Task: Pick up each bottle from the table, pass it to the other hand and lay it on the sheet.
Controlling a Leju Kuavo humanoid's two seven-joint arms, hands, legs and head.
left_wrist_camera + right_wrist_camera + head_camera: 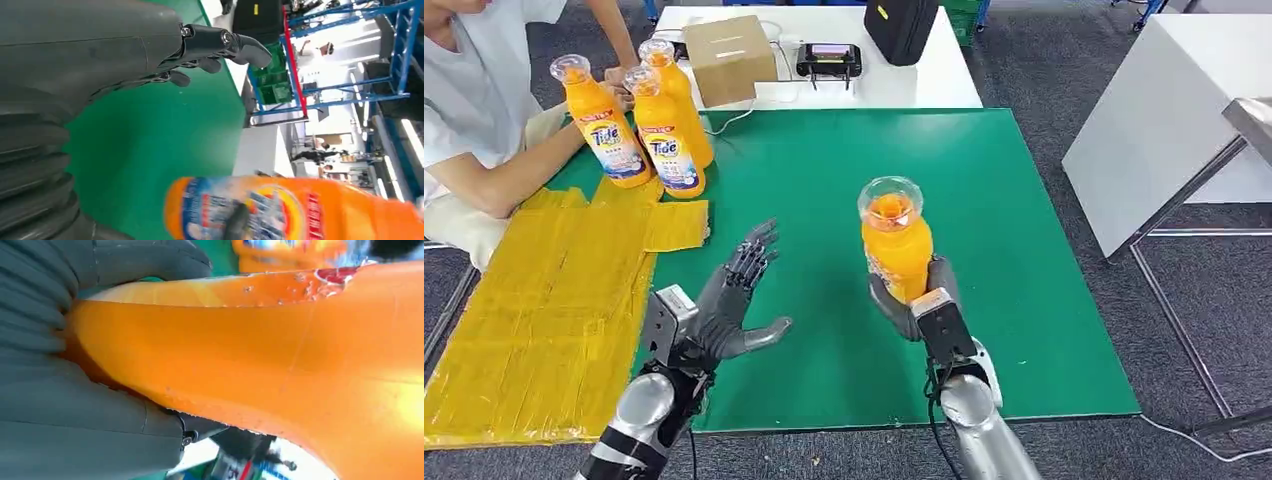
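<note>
My right hand (921, 305) grips an orange Tide bottle (895, 238) upright above the green mat (824, 170), its clear cap up. The same bottle (280, 355) runs across the right wrist view, wrapped by grey fingers (100, 270). My left hand (736, 300) is open, fingers spread, palm turned toward the bottle, a short gap to its left. The bottle's label (280, 210) appears in the left wrist view past the left fingers (220, 42). Three more orange bottles (659, 125) stand at the mat's far left corner. The yellow sheet (554, 300) lies left of the mat.
A person sits at the far left, one hand (614, 85) by the standing bottles. A white table (924, 70) behind the mat carries a cardboard box (729, 55), a controller (829, 60) and a black case (902, 25). Another white table (1164, 120) stands at right.
</note>
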